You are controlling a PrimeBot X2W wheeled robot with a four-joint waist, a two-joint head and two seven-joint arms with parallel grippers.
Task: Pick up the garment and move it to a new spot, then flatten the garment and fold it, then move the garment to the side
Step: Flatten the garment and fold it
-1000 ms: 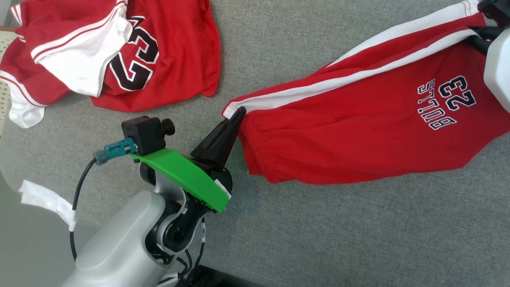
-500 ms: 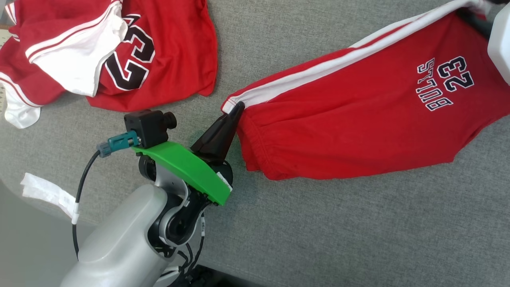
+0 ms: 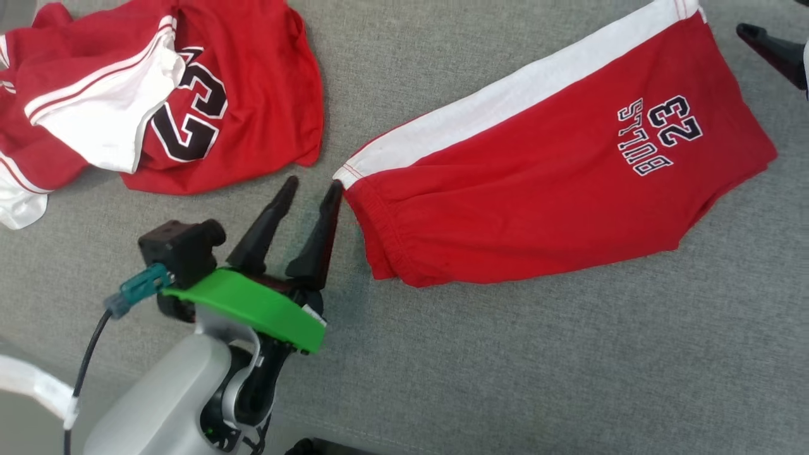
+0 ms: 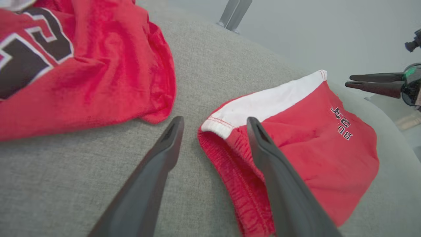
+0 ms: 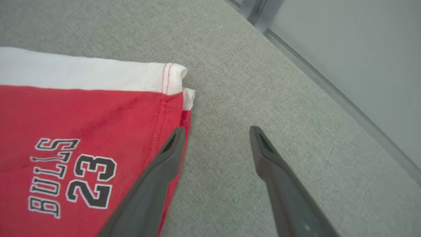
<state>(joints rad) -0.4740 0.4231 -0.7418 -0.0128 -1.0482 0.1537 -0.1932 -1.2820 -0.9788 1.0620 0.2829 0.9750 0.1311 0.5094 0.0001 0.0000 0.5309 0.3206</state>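
The garment (image 3: 537, 189) is a pair of red shorts with a white side stripe and "BULLS 23" print. It lies flat on the grey table (image 3: 505, 366), running from centre to upper right. My left gripper (image 3: 313, 183) is open just left of the waistband corner, holding nothing. In the left wrist view that gripper (image 4: 215, 119) has its right finger (image 4: 276, 171) over the waistband (image 4: 236, 171). My right gripper (image 5: 217, 130) is open at the hem corner (image 5: 171, 79), its left finger (image 5: 158, 174) above the hem edge. One right finger (image 3: 771, 50) shows at the head view's top right.
A second red and white jersey (image 3: 240, 114) with a large "23" lies crumpled at the upper left, close to my left gripper. The table's far edge (image 5: 329, 89) runs just past the right gripper. A white strip (image 3: 31, 382) hangs at the lower left edge.
Both grippers have opened and let go of the shorts, which now lie flat on the table. The left gripper has drawn back slightly from the waistband corner. The head camera has shifted.
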